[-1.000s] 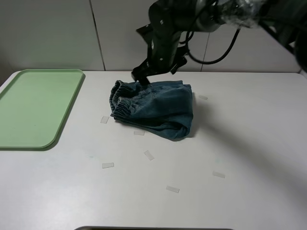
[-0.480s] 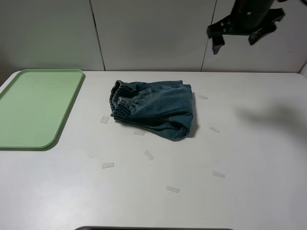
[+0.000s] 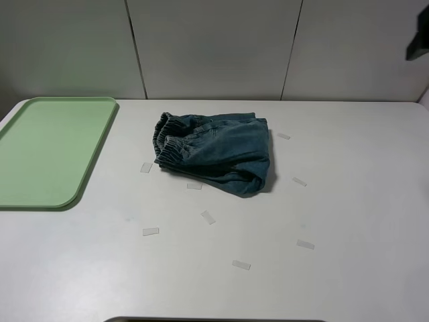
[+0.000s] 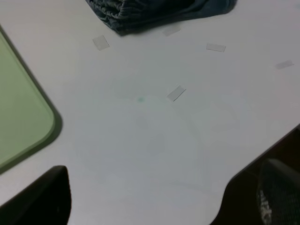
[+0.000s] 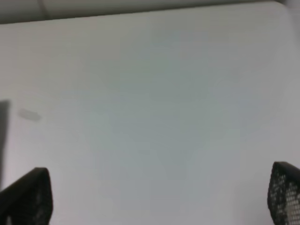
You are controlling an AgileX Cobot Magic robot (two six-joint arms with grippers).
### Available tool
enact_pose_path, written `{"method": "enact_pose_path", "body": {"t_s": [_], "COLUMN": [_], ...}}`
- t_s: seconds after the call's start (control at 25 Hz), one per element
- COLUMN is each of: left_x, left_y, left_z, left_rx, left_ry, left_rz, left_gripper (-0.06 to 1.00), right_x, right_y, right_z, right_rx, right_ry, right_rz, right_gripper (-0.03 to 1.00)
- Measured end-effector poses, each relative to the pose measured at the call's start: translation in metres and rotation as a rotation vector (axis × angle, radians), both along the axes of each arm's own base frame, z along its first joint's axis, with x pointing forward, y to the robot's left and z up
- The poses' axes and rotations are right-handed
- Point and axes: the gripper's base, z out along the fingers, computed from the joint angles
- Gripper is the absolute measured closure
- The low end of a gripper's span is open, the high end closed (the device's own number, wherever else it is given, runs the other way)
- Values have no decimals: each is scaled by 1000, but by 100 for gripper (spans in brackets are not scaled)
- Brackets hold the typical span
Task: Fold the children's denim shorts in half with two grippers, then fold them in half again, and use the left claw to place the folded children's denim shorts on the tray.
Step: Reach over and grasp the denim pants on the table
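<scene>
The children's denim shorts (image 3: 216, 151) lie folded in a compact bundle on the white table, gathered waistband to the left; their edge shows in the left wrist view (image 4: 154, 10). The pale-green tray (image 3: 47, 149) lies at the left, apart from the shorts, and its corner shows in the left wrist view (image 4: 21, 124). My left gripper (image 4: 161, 187) is open and empty, hovering over bare table short of the shorts. My right gripper (image 5: 159, 187) is open and empty over bare table; only a black bit of that arm (image 3: 418, 41) shows at the exterior view's upper right edge.
Several small translucent tape pieces (image 3: 208, 217) are scattered on the table around the shorts. A grey panelled wall (image 3: 214, 47) stands behind the table. The table's near edge (image 4: 262, 150) shows in the left wrist view.
The right arm, which was at the shorts' back edge, has lifted and pulled away to the upper right, almost out of view. The shorts stay folded and still.
</scene>
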Motion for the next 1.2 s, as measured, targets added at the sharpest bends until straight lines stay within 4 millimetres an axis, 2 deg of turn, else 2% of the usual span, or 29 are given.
{"method": "enact_pose_path", "body": {"t_s": [0.12, 0.32, 0.6, 0.76, 0.96, 1.08, 1.2], "left_x": [0, 0, 0, 0, 0, 0, 0], "left_y": [0, 0, 0, 0, 0, 0, 0], "left_z": [0, 0, 0, 0, 0, 0, 0], "left_rx": [0, 0, 0, 0, 0, 0, 0], "left_ry": [0, 0, 0, 0, 0, 0, 0], "left_rz": [0, 0, 0, 0, 0, 0, 0], "left_gripper": [15, 15, 15, 15, 15, 15, 15], "right_x": [-46, -124, -218, -252, -291, -307, -310], "right_y": [-6, 2, 14, 22, 15, 9, 8], "right_z": [12, 32, 29, 20, 9, 2, -3], "right_rx": [31, 68, 151, 197, 145, 107, 101], "right_ry": [-89, -278, -432, -488, -550, -574, -531], "right_rz": [-43, -28, 12, 116, 159, 153, 152], "right_gripper": [27, 27, 27, 27, 27, 27, 27]}}
